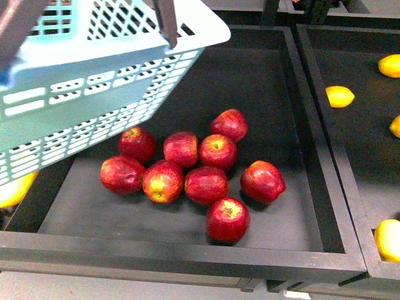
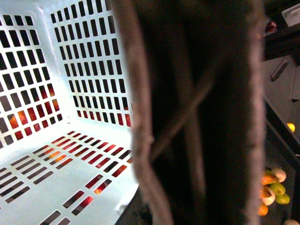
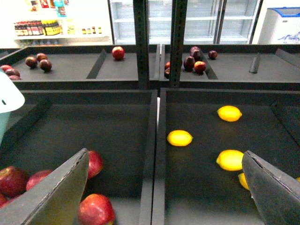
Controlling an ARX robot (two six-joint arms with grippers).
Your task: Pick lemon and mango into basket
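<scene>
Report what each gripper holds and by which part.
Left gripper: unseen, apparently holds the basket by its handles. Right gripper: open, empty.

Basket [image 1: 94, 94] (cropped top-left) half-hides what seems a yellow fruit [image 1: 14, 187].

the pale teal slotted basket [image 1: 94, 94] hangs tilted at upper left. a plump bright yellow lemon [image 1: 339, 96] lies in the right-hand dark tray [image 1: 365, 150], well apart from it.
</scene>
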